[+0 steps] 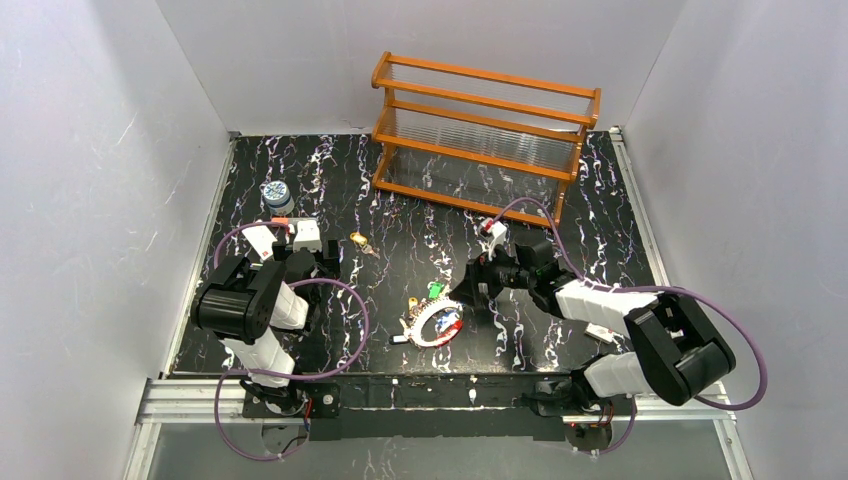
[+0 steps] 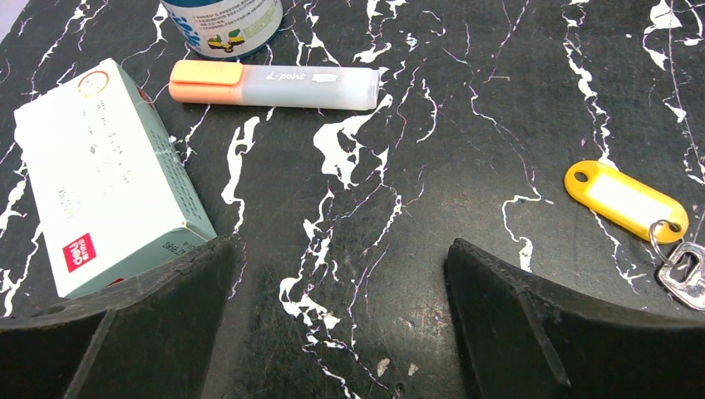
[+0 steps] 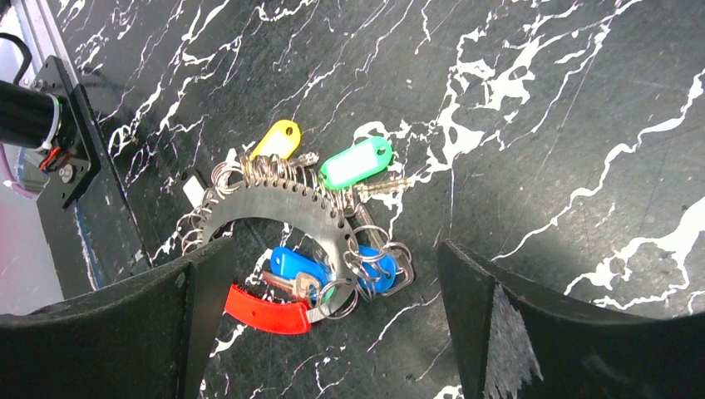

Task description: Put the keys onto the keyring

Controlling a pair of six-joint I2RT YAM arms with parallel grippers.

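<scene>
Left fingers: the left gripper (image 2: 337, 245) is spread wide and empty, low over the table (image 2: 465, 108).
Right fingers: the right gripper (image 3: 332, 249) is also wide and empty, with nothing touching either pad.
Keyring: the keyring (image 3: 274, 204) lies flat right in front of the right fingers, framed between them. Its arc bows away from them, and its red piece (image 3: 266, 312) is nearest the left pad.
Keys there: a green-tagged key (image 3: 356, 162), a small yellow-tagged one (image 3: 278, 137) and blue-tagged ones (image 3: 295, 262) crowd the arc. I cannot tell which are threaded.
Loose key: a large yellow-tagged key (image 2: 623, 199) lies alone, right of the left fingers and well apart from the keyring. Its long axis runs diagonally, tag end farther away and metal end nearer.
Nearer arm: the left one, by my reading.
Pose: the left arm is folded, wrist low, facing the white box (image 2: 100, 174), marker (image 2: 274, 83) and jar (image 2: 223, 25). The right arm reaches leftward, tipped down.
</scene>
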